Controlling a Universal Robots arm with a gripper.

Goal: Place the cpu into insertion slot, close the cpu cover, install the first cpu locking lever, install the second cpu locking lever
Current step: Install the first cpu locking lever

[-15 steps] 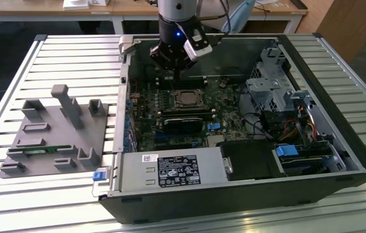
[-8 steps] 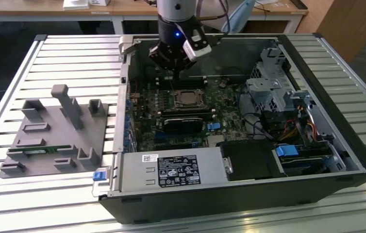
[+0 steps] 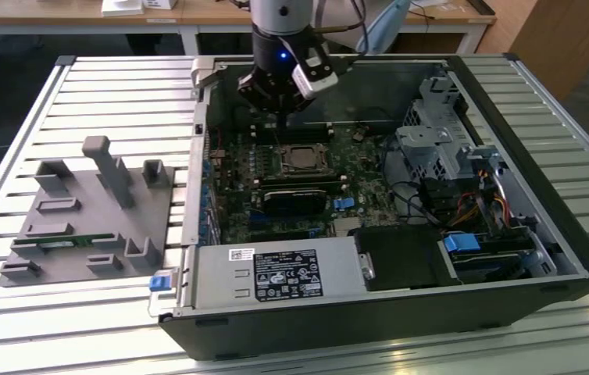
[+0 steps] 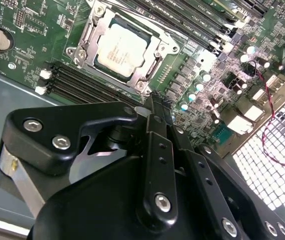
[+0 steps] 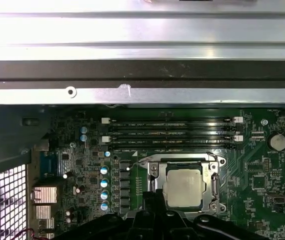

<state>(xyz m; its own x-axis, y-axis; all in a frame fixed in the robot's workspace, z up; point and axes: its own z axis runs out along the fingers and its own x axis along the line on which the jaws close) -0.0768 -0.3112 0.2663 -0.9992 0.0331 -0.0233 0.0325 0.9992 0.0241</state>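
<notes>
The pincer (image 4: 155, 102) looks pressed together and empty. The arm hangs straight down inside the computer case (image 3: 378, 328), near the insertion slot (image 5: 155, 182). There the cpu (image 4: 120, 50) lies under the lowered cpu cover (image 4: 88, 42). The locking levers are hard to make out.

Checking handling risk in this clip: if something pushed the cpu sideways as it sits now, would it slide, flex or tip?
Probably no sliding: the cpu lies flat with the cpu cover apparently framing its edges. Its metal-topped slab looks rigid, so flexing seems unlikely. The smooth top would likely offer little grip.
</notes>
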